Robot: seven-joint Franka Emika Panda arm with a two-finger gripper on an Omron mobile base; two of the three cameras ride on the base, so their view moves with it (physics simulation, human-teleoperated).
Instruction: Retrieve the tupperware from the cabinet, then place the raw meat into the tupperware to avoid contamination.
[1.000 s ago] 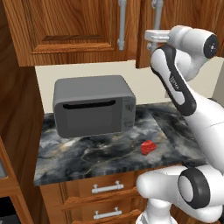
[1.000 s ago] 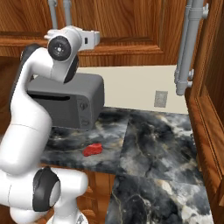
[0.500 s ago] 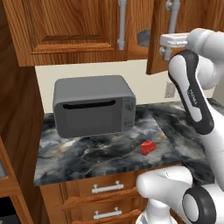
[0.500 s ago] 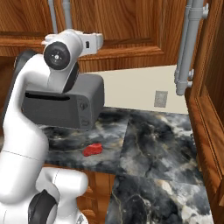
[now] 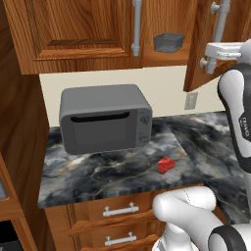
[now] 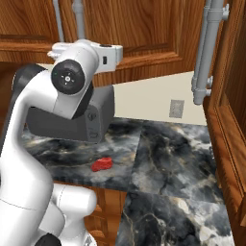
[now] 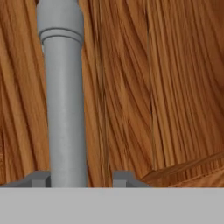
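While claw [image 7: 81, 179] pinches upright handle [image 7: 63, 94], tupperware [image 5: 168, 42] sits mouth-up in cabinet [image 5: 166, 56].

a grey microwave [image 5: 105, 118] sits on the dark marble counter [image 5: 112, 172], wall outlet [image 5: 191, 101] behind.

Reddish-brown wood grain on the cabinet [image 5: 78, 34], with silver-grey bar handles [image 5: 137, 27]. Grey, faintly see-through tupperware [image 5: 168, 42] in the upper middle of the left base view. Bright red raw meat [image 5: 165, 164] on a black countertop [image 5: 112, 171] veined in grey and white. Dull grey microwave [image 5: 104, 125], darker around its door. Cream wall [image 5: 166, 88] behind, with a grey outlet plate [image 6: 177, 107].
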